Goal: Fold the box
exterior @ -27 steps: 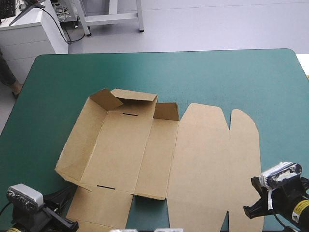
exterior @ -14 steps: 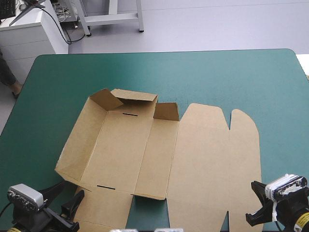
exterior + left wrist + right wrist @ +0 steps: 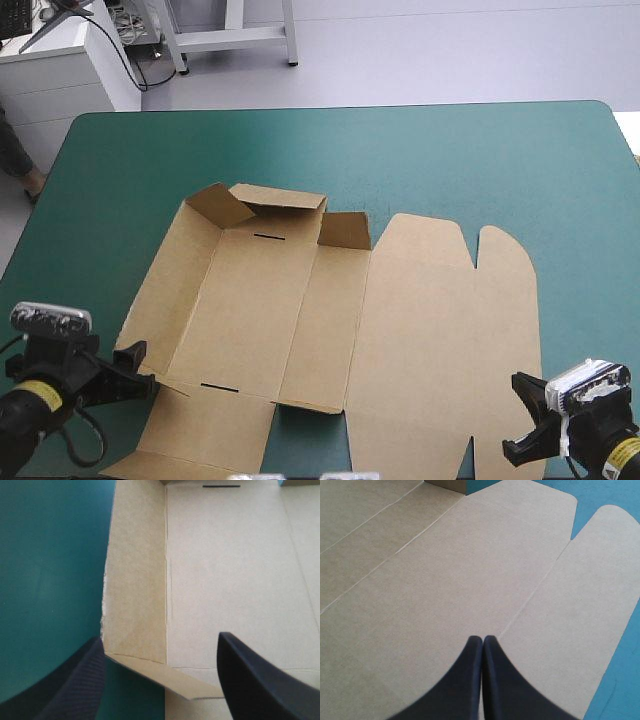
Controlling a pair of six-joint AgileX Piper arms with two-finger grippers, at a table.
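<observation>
Overhead, the table's teal-green cover (image 3: 480, 160) was seen to fill most of the high view, bare along its far edge. Grey floor (image 3: 450, 50) was visible beyond the far edge, with a white cabinet (image 3: 60, 70) off the far left corner. The brown box (image 3: 300, 310) was laid out on the table. Its left wall (image 3: 165, 290) was raised at a slant and its far flaps (image 3: 275, 205) were stood up, while the lid (image 3: 440, 340) was spread flat toward the right. Two dark slots (image 3: 268, 237) were marked in the base. The left gripper (image 3: 140, 368) was held at the box's near left corner. The right gripper (image 3: 520, 420) was held at the lid's near right edge.

In the left wrist view, the left gripper (image 3: 160, 637) was shown spread wide. The box's near left corner was framed between its black fingers (image 3: 255, 680), and no contact with the board could be made out. The raised wall (image 3: 137, 580) was seen ahead, with teal-green cover (image 3: 50, 580) beside it. One slot (image 3: 221, 486) was visible at the base's far end.

In the right wrist view, the right gripper (image 3: 482, 639) was shown pressed together into one pointed arch above the flat lid (image 3: 445, 580). Nothing was caught between its fingers. A rounded ear (image 3: 590, 595) of the lid was spread ahead of it, with cover beyond.
</observation>
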